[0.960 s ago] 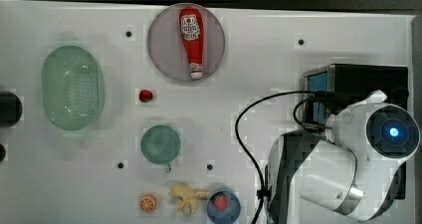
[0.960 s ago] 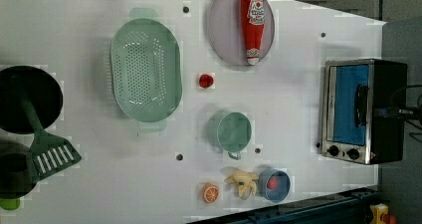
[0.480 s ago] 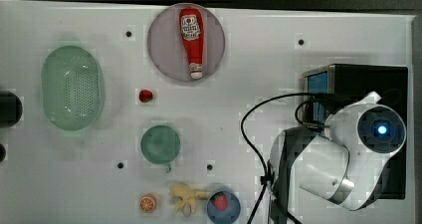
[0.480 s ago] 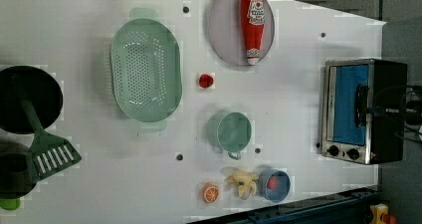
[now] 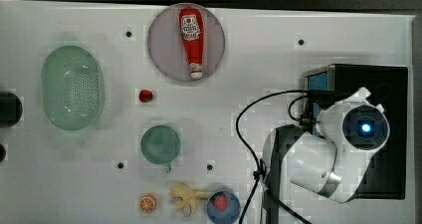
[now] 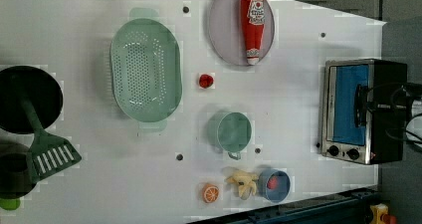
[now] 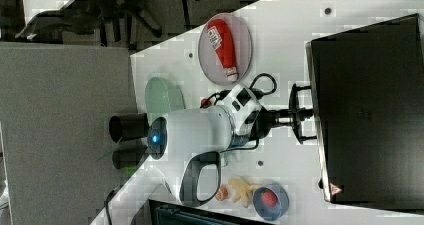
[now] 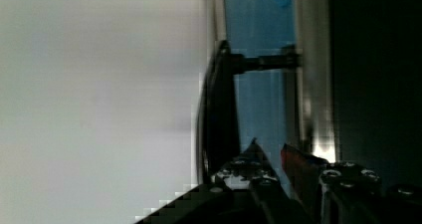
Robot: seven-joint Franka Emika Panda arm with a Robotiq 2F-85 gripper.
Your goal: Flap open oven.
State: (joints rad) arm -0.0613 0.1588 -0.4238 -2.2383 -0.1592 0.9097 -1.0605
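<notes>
The gripper is at the handle of the oven; in the wrist view its fingers stand a little apart, between handle and blue glass door, gripping nothing. The oven sits at the right view's right end of the table, door shut. At the top view's left lie a ketchup bottle on a plate, a colander and a cup.

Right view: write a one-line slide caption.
Franka gripper at the curved handle of the closed oven, ketchup bottle on a plate behind.
</notes>
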